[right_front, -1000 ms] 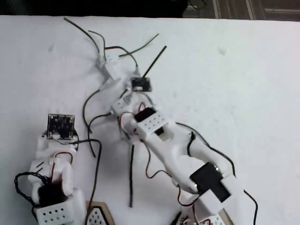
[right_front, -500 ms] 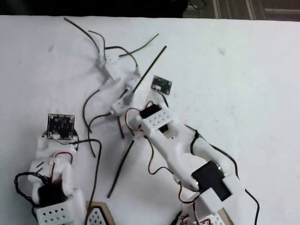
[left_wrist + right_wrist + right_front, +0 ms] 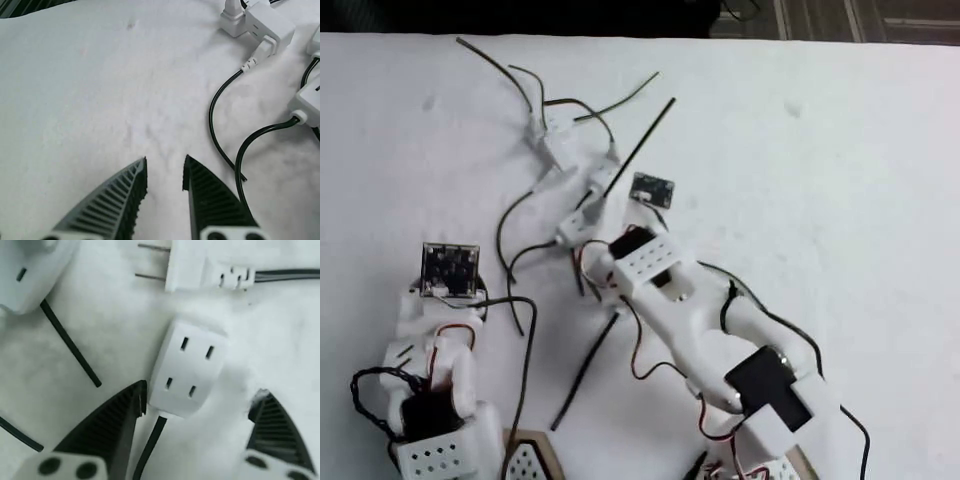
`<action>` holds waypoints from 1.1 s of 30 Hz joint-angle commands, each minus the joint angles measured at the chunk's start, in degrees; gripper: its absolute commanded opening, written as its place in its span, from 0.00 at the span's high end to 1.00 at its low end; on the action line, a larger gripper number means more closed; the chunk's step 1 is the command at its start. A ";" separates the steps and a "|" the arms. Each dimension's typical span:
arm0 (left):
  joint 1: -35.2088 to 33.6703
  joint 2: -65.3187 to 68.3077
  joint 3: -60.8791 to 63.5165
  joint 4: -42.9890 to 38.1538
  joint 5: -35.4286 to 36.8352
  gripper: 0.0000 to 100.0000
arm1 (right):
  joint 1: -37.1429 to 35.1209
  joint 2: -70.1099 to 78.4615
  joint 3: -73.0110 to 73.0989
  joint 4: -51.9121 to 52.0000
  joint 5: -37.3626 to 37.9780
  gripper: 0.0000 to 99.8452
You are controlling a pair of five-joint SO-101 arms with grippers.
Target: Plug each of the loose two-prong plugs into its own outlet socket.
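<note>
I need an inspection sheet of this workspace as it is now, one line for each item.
Surface: white table, bare under the left gripper.
Job's things: outlet socket lies between the fingers of the right gripper; two-prong plug loose beside it, prongs free.
Clutter: nothing seen.
Grippers: both open.
Cables: black cables lie loose across the table.
Surroundings: dark strip beyond the far edge.
</note>
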State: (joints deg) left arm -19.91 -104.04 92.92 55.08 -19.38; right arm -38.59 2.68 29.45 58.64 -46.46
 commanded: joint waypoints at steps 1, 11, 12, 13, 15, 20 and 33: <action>-0.31 -0.48 -0.26 -0.70 -0.53 0.86 | 0.22 -5.14 -2.29 0.66 0.62 0.68; -0.31 -0.48 -0.26 -0.70 -0.53 0.86 | 9.45 -16.40 -2.02 0.57 0.00 0.68; -0.31 -0.48 -0.26 -0.70 -0.53 0.86 | 10.95 -16.31 -1.93 0.48 0.00 0.68; -0.31 -0.48 -0.26 -0.70 -0.53 0.86 | 12.18 -16.22 -1.76 0.48 0.00 0.68; -0.31 -0.48 -0.26 -0.70 -0.53 0.86 | 14.29 -15.43 -1.76 0.48 -0.35 0.68; -0.31 -0.48 -0.26 -0.70 -0.53 0.86 | 15.60 -8.66 -2.46 -0.22 -2.46 0.68; -0.31 -0.48 0.26 -1.05 -0.53 0.86 | 20.18 8.40 -10.20 -8.13 -4.92 0.68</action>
State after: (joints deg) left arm -19.91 -104.04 93.63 55.08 -19.38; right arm -19.16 9.89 22.24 51.16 -50.95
